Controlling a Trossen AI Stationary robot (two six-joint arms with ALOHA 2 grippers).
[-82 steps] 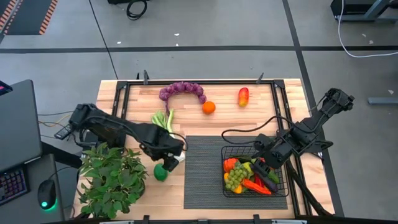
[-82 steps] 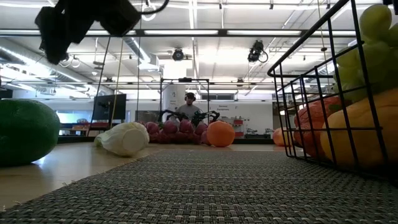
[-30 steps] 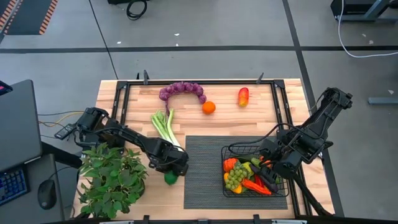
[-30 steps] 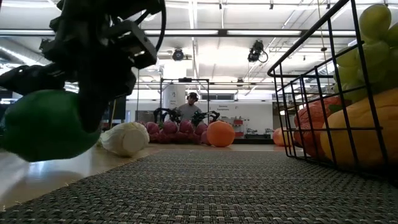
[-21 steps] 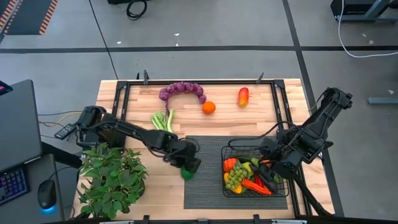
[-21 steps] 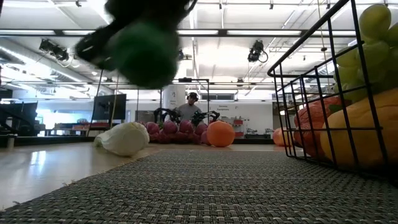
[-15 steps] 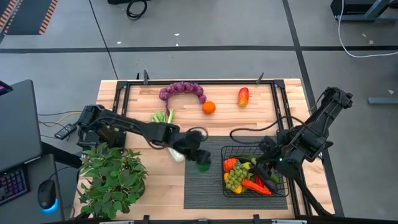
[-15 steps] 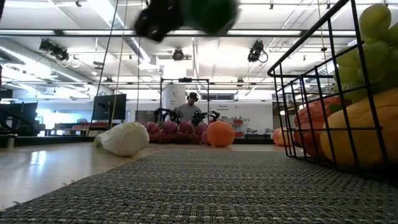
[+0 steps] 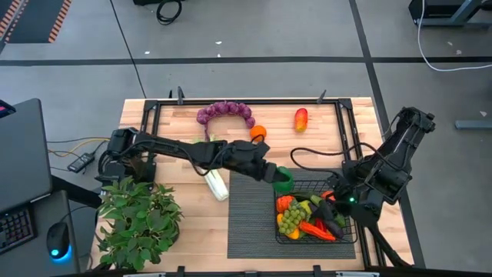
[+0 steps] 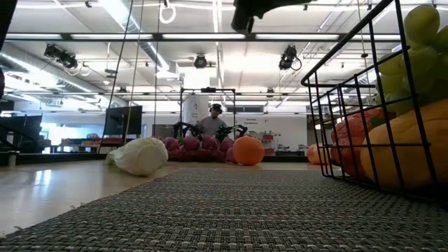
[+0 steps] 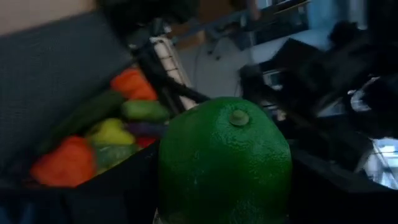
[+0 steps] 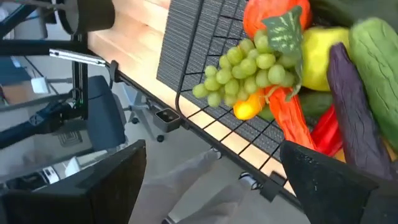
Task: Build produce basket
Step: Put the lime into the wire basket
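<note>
My left gripper (image 9: pixel 277 176) reaches across the dark ribbed mat (image 9: pixel 250 211) and is shut on a green lime (image 9: pixel 284 180) (image 11: pixel 224 162), just over the far left corner of the black wire basket (image 9: pixel 347 232) (image 12: pixel 186 81). The basket stands on the mat and holds green grapes (image 12: pixel 249 65), a carrot, peppers, an eggplant and a cucumber. My right gripper (image 9: pixel 334 201) (image 12: pixel 214 171) is open at the basket's right side, its fingers spread wide. In the low view only the dark underside of my left gripper (image 10: pixel 269 8) shows at the top edge. My left gripper holds the lime between its two fingers, coming level from the table's left with a slight downward slant. The lime itself hides the fingertips in the left wrist view. It is lifted clear, stem nub (image 11: pixel 238 117) turned up, above the basket's rim (image 11: pixel 163 59).
Purple grapes (image 9: pixel 224 112), an orange (image 9: pixel 259 132) and a red-yellow fruit (image 9: pixel 300 118) lie along the far edge. A leek (image 9: pixel 216 185) lies left of the mat, partly under my left arm. A potted plant (image 9: pixel 138 223) stands at the near left corner.
My left gripper has carried the lime from the mat's near left edge up and rightward across the mat to the basket's far left corner, rising out of the low view. The lime lay on the table at first and is now lifted clear. My right arm has stayed by the basket.
</note>
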